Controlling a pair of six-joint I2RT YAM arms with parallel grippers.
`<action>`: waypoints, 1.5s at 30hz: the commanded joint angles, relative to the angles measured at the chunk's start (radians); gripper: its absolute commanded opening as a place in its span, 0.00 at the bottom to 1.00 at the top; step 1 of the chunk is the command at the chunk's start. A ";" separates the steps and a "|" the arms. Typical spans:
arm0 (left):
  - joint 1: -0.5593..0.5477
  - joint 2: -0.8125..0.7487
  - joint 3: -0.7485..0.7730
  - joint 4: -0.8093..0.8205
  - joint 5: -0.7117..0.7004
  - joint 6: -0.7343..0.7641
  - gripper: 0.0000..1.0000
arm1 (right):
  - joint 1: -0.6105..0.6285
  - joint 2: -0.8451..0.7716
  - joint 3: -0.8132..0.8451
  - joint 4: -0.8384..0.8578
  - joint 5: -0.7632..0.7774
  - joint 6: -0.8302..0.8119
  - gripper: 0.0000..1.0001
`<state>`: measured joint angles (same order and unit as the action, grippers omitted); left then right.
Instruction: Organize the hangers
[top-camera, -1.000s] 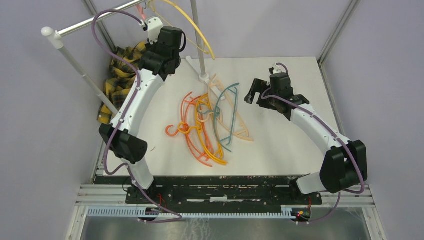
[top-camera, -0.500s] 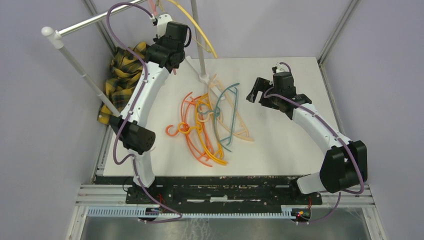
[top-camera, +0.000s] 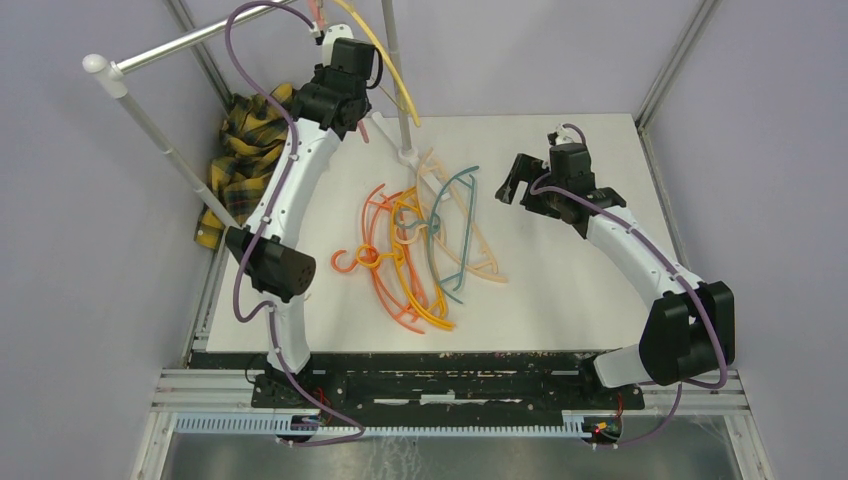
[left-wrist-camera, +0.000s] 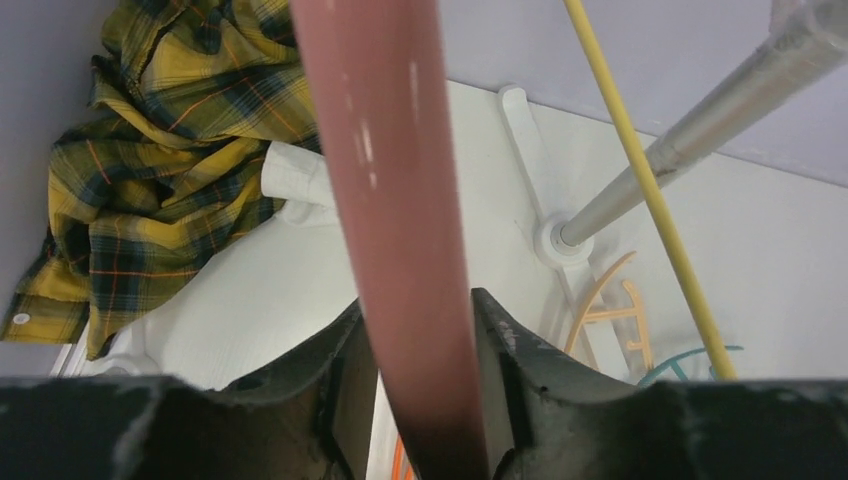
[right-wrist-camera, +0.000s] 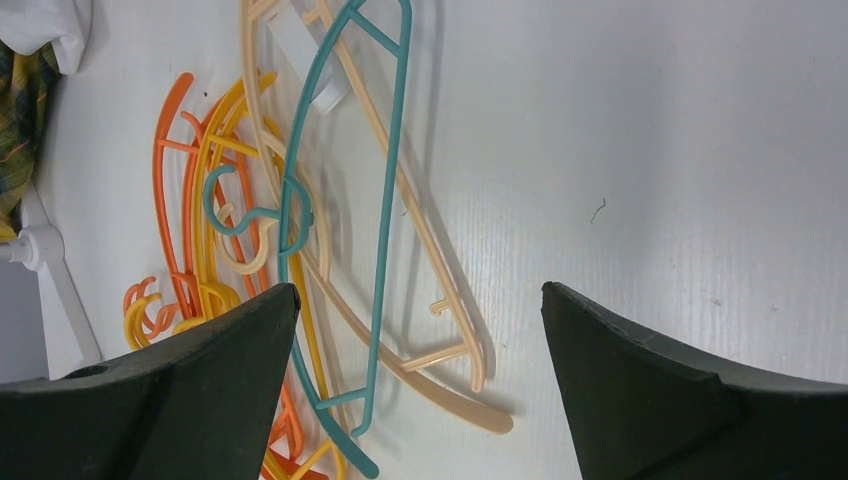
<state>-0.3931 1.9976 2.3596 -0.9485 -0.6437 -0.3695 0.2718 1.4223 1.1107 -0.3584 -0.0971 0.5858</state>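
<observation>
My left gripper (top-camera: 335, 45) is raised by the rack's silver bar (top-camera: 190, 42) and is opening around a pink hanger (left-wrist-camera: 390, 200), whose arm fills the left wrist view between the jaws (left-wrist-camera: 420, 330). A yellow hanger (top-camera: 390, 65) hangs from the rack; it also shows in the left wrist view (left-wrist-camera: 650, 190). Orange, yellow, teal and peach hangers lie in a pile (top-camera: 420, 250) mid-table. My right gripper (top-camera: 512, 180) is open and empty, hovering just right of the pile, above the teal hanger (right-wrist-camera: 385, 200) and peach hanger (right-wrist-camera: 425, 235).
A yellow-black plaid cloth (top-camera: 240, 160) lies at the table's back left, also in the left wrist view (left-wrist-camera: 150, 170). The rack's upright pole (top-camera: 397, 90) stands on a white foot (top-camera: 408, 155) behind the pile. A slanted white pole (top-camera: 165, 150) runs down the left side.
My left arm has moved a little to the right, keeping the pink hanger up near the bar. The right gripper has shifted slightly.
</observation>
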 joint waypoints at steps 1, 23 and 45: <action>0.002 -0.018 0.047 0.069 0.064 0.102 0.50 | -0.006 -0.021 0.016 0.047 -0.006 -0.004 1.00; 0.003 -0.538 -0.515 0.431 0.515 0.202 0.99 | -0.008 0.065 0.011 0.104 -0.106 -0.001 1.00; 0.002 -0.963 -1.091 0.529 0.727 0.122 0.99 | 0.119 0.201 0.103 0.098 -0.092 -0.046 0.93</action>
<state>-0.3931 1.1904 1.3628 -0.4652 0.0185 -0.2371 0.3309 1.5673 1.1351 -0.3000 -0.1860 0.5583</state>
